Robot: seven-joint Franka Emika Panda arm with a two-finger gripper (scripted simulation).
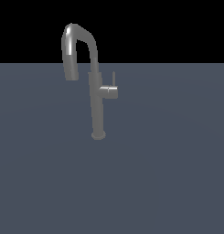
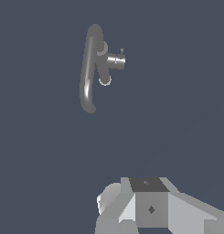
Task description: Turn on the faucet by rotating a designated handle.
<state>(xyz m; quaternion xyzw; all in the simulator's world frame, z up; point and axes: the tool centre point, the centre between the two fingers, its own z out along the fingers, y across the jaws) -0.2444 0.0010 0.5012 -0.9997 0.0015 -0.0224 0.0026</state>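
Item 1, faucet (image 1: 96, 98): I log one slim grey metallic unit standing upright on the flat blue-grey floor (image 1: 168, 183). Round base, straight post, gooseneck spout hooking over toward the exterior view's left, outlet pointing down. It stands a little to that view's left of centre, in the far half of the floor. In the wrist view I see it (image 2: 88, 68) from above, foreshortened, the spout running as a long curved bar.

Item 2, handle (image 1: 110, 90): short grey cylinder stub projecting from the post about halfway up, on the exterior view's right. A thin lever rod rises from the stub, roughly vertical, parallel to the post and just beside it. In the wrist view the stub (image 2: 116, 60) shows as a bright barrel sticking out sideways from the post, the rod only a small dark tip.

Item 3, gripper: not visible in the exterior view. In the wrist view I see only pale grey blocky housing (image 2: 150, 205) at the frame edge, well apart from the faucet. No fingertips show, so I cannot tell whether the pincer is released or clenched. Nothing touches the handle.
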